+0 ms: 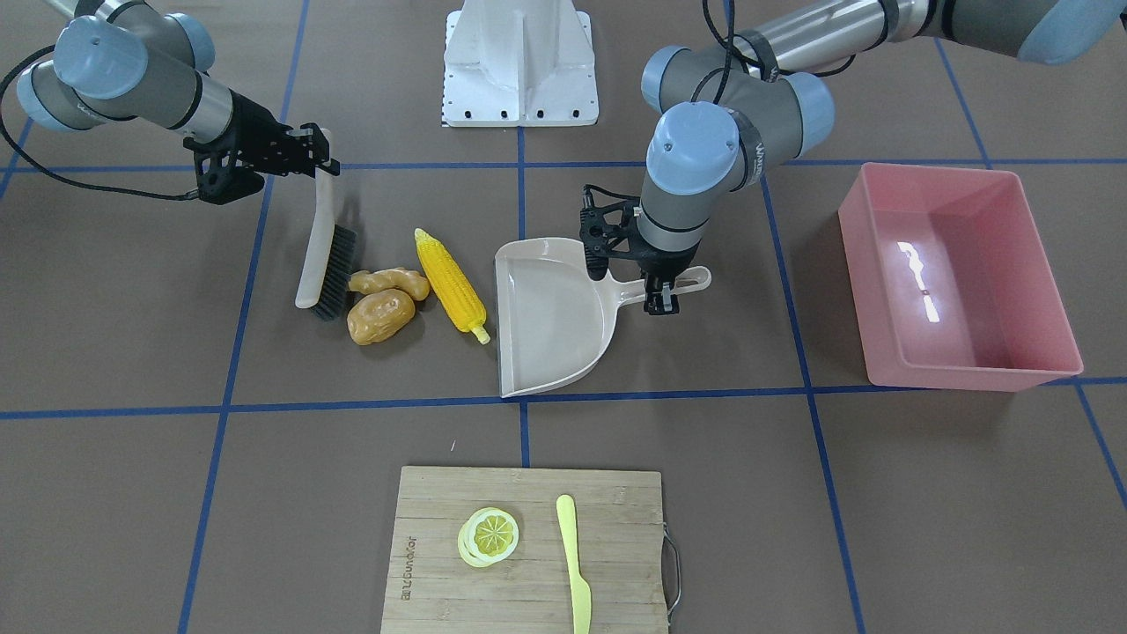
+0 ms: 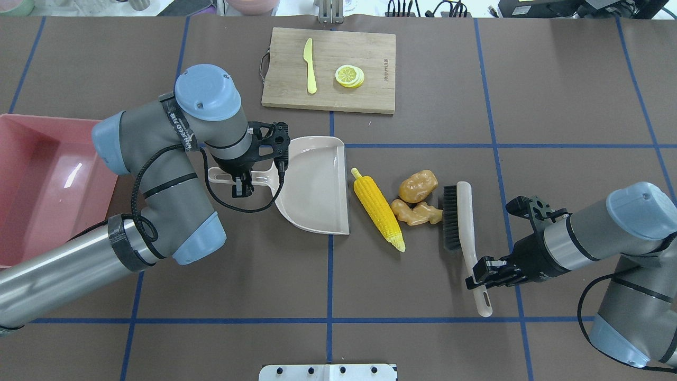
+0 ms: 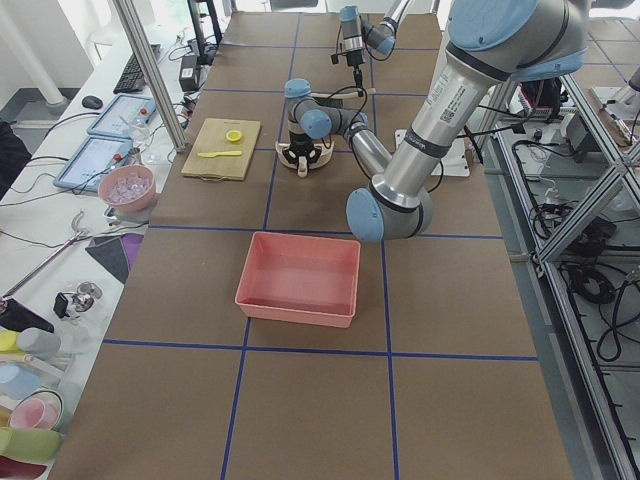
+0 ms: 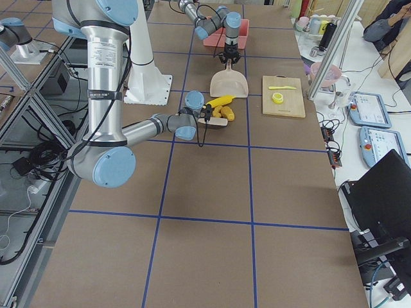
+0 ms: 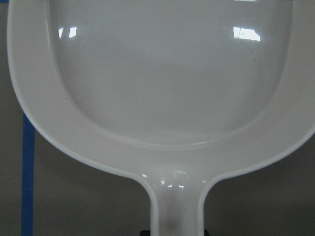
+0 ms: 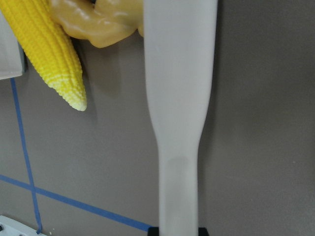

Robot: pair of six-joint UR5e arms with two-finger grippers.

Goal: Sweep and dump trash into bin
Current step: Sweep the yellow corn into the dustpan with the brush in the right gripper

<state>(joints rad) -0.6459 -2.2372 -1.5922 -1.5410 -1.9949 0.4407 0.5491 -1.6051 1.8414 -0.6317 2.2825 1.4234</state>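
Corn (image 2: 378, 209) just beside dustpan (image 2: 317, 185) lip, narrow gap.

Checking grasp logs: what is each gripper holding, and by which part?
Left gripper holds the beige dustpan by its handle. Right gripper holds the brush by its handle, near the end far from the bristles.

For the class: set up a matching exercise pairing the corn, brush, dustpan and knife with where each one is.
Things:
1 corn
2 brush
3 dustpan
4 knife

Places:
a on the cutting board
b handle in the left gripper
c between dustpan and ginger
d handle in the right gripper

Pairs: 1-c, 2-d, 3-b, 4-a
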